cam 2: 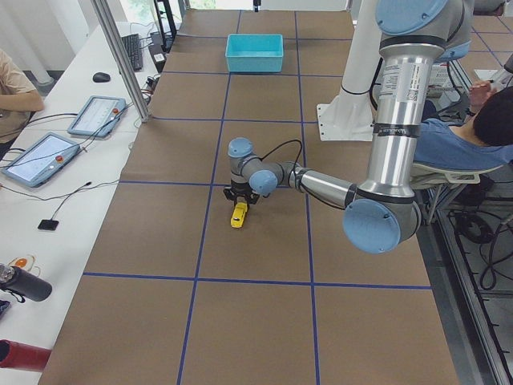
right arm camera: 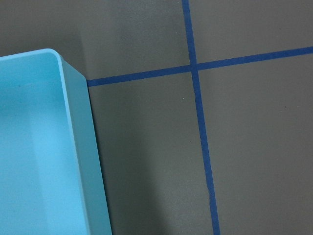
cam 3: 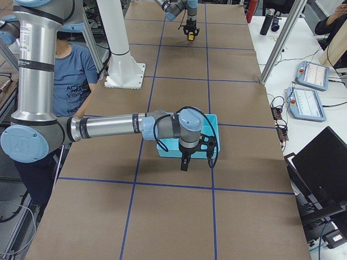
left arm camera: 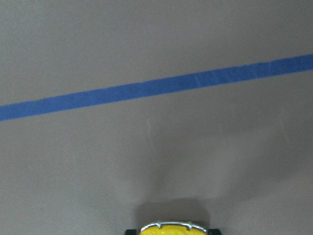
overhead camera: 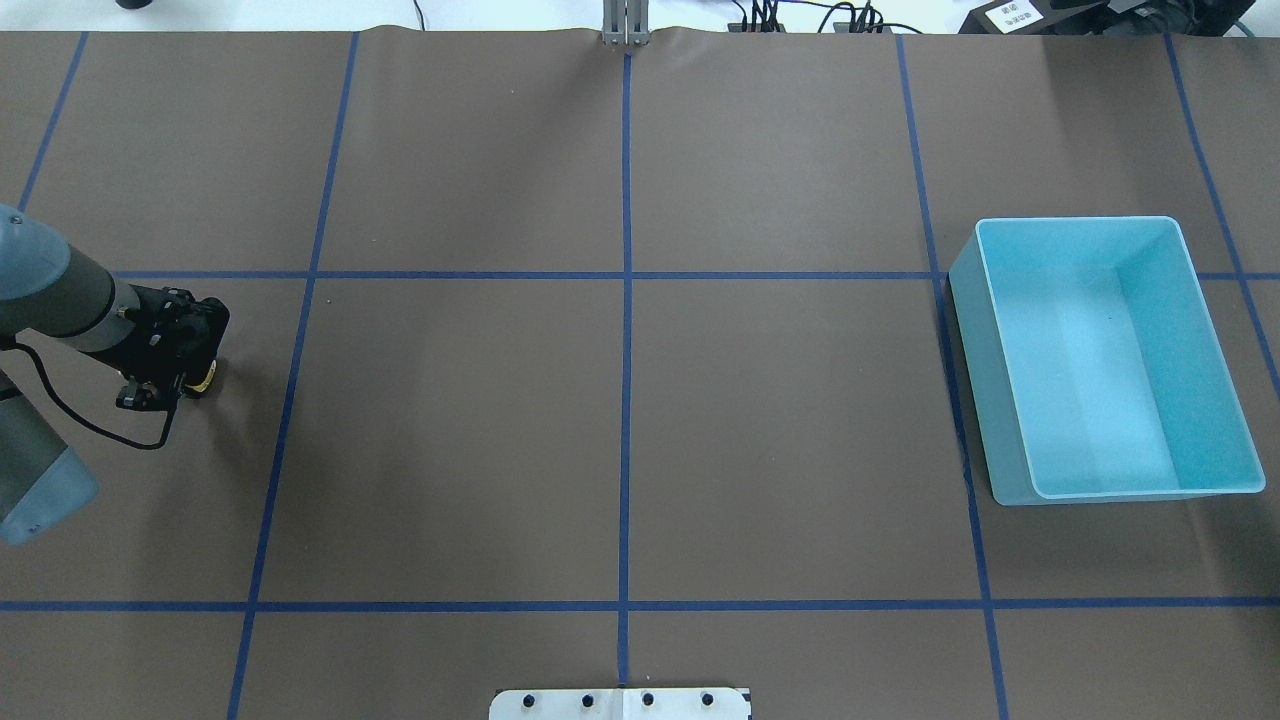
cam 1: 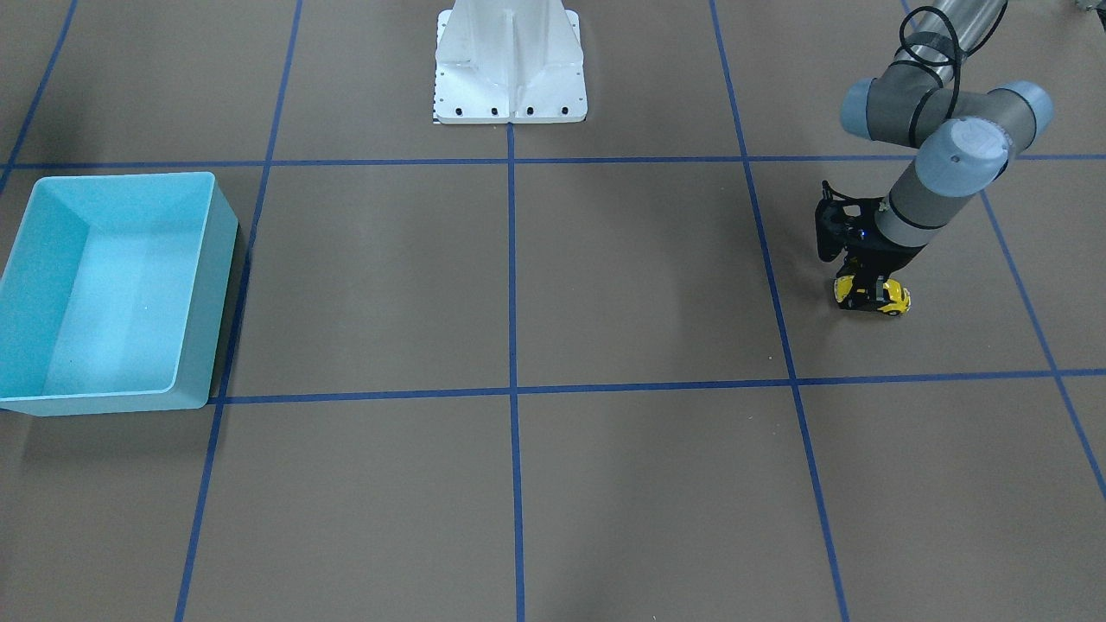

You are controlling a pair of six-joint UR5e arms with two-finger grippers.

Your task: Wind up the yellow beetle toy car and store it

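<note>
The yellow beetle toy car (cam 1: 895, 299) stands on the brown table at my far left; it also shows in the overhead view (overhead camera: 206, 379) and the exterior left view (cam 2: 239, 215). My left gripper (cam 1: 867, 290) reaches down over it, its black fingers closed against the car's sides. The left wrist view shows only the car's yellow edge (left arm camera: 168, 228) at the bottom. My right gripper (cam 3: 184, 164) hangs beside the light blue bin (cam 3: 214, 123); it is open.
The light blue bin (overhead camera: 1075, 221) is open-topped, holds nothing, and stands at my far right, also in the front view (cam 1: 221, 285) and right wrist view (right arm camera: 44, 147). Blue tape lines grid the table. The white robot base (cam 1: 510, 60) stands at the table's middle rear.
</note>
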